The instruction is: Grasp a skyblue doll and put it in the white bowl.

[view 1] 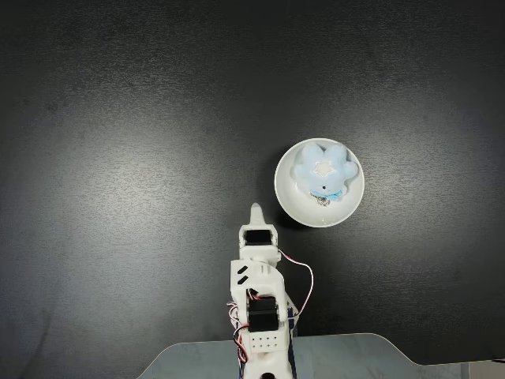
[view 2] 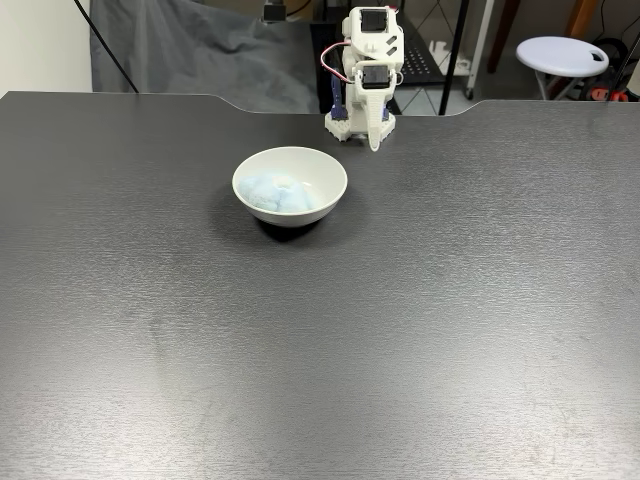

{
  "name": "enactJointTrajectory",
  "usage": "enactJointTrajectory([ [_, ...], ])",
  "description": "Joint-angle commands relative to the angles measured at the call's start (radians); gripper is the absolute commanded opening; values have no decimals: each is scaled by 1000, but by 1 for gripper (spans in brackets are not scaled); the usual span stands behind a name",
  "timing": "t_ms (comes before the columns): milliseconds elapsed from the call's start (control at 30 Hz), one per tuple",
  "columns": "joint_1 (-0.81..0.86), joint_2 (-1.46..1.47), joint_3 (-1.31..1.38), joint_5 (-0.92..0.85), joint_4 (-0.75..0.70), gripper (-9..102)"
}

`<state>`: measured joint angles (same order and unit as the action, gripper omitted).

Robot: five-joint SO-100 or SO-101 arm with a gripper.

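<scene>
Skyblue doll (view 1: 322, 174) in white bowl (view 1: 286, 192)

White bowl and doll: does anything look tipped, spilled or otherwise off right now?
Nothing stands out. The white bowl sits upright on the dark table with the skyblue doll lying fully inside it, in both fixed views. The gripper is folded back near the arm's base, apart from the bowl, jaws shut.

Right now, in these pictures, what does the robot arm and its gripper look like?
The arm is white plastic with black servo blocks set into its joints and thin red and white cables looping along its side. The gripper is white and tapers to a pointed tip. Both fixed views show the same white body.
</scene>
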<state>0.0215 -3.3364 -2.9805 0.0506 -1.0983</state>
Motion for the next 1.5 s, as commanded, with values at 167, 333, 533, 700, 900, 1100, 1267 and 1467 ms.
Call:
enactJointTrajectory([
  [167, 49, -3, 51, -2, -155, 5],
  [333, 49, -3, 51, -2, -155, 5],
  [533, 48, -3, 51, -2, -155, 5],
  [700, 48, -3, 51, -2, -155, 5],
  [900, 48, -3, 51, -2, -155, 5],
  [1100, 48, -3, 51, -2, -155, 5],
  [1267, 48, -3, 51, -2, -155, 5],
  [1467, 48, -3, 51, -2, -155, 5],
])
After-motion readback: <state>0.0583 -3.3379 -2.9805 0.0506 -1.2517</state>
